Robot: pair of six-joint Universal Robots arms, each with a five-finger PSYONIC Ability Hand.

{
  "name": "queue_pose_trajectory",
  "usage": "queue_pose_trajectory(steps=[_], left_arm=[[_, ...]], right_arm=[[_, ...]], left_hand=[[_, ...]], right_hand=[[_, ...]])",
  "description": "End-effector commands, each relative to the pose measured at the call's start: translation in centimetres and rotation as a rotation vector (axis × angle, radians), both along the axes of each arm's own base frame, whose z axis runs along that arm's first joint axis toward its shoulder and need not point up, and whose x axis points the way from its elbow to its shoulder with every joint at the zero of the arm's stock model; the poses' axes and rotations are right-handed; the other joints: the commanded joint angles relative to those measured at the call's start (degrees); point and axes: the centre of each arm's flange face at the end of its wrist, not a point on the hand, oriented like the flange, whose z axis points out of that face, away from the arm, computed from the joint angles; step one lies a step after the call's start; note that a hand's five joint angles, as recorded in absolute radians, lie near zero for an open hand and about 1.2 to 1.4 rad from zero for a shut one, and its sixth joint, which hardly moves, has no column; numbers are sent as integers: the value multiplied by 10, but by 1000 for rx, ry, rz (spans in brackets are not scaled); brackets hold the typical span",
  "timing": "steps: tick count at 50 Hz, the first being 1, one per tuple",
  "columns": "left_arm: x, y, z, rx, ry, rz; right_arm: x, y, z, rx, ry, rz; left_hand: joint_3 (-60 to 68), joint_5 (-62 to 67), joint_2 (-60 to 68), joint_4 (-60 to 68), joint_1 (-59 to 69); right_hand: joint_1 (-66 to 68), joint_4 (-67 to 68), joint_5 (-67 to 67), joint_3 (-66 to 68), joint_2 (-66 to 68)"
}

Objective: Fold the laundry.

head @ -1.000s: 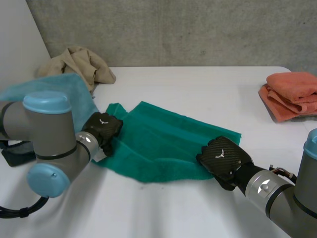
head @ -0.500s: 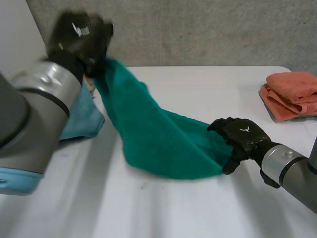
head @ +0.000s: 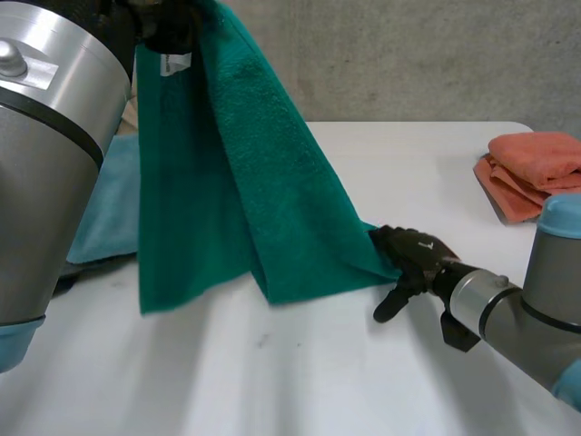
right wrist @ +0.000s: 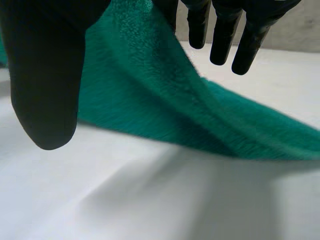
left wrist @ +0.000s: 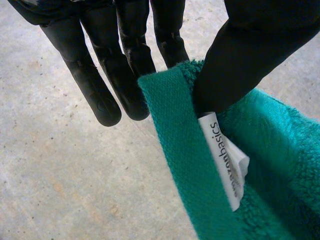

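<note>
Since half a second ago the left hand has gone higher, and the green towel now hangs from it as a long drape instead of a low slope. The thumb pinches the hemmed corner by the label against a finger; the rest point straight. The right hand sits low at the towel's far corner, just above the tabletop; I cannot tell whether it grips.

This looks like the spreading step, before any fold. Next, the towel probably needs stretching between both hands and laying flat.

The tabletop is white and smooth, backed by a concrete wall. A blue cloth lies behind the drape, and an orange stack sits well apart.
</note>
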Motion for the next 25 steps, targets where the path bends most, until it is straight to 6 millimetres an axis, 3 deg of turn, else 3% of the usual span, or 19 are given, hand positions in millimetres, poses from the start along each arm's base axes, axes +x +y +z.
queue_pose_trajectory(steps=[1,6,10,14,17,18,19,20,22,23,25], left_arm=[[5,5,5,-3,17,9],[9,7,10,-10,35,10],[10,6,10,-10,36,14],[12,3,4,2,26,30],[20,-4,1,10,20,63],[23,-6,0,14,17,78],[29,-13,-3,21,11,105],[32,-16,-5,25,8,121],[40,-26,-9,37,1,156],[46,-34,-15,53,-9,189],[52,-41,-22,71,-21,215]], right_arm=[[2,-17,-3,-51,33,-7],[8,-27,-17,-41,51,-4],[16,-35,-18,-72,47,21],[13,-46,-2,-192,112,39],[-2,-57,48,-420,213,33],[-10,-61,64,-484,250,18],[-28,-69,91,-601,339,-19],[-36,-69,104,-649,387,-29],[-51,-67,127,-733,483,-49],[-57,-58,150,-812,562,-50],[-58,-46,171,-874,625,-40]], left_hand=[[119,149,118,113,151],[119,149,118,113,151],[119,149,118,113,151],[119,149,118,113,151],[119,149,118,113,151],[119,149,118,113,151],[119,149,118,113,151],[119,149,118,113,151],[119,149,118,113,151],[119,149,118,113,151],[119,149,118,113,151]], right_hand=[[15,-3,-5,10,4],[99,81,79,93,88],[685,666,664,679,673],[686,667,666,680,675],[686,667,666,680,675],[686,667,666,680,675],[686,667,666,680,675],[686,667,666,680,675],[686,667,666,680,675],[686,667,666,680,675],[686,667,666,680,675]])
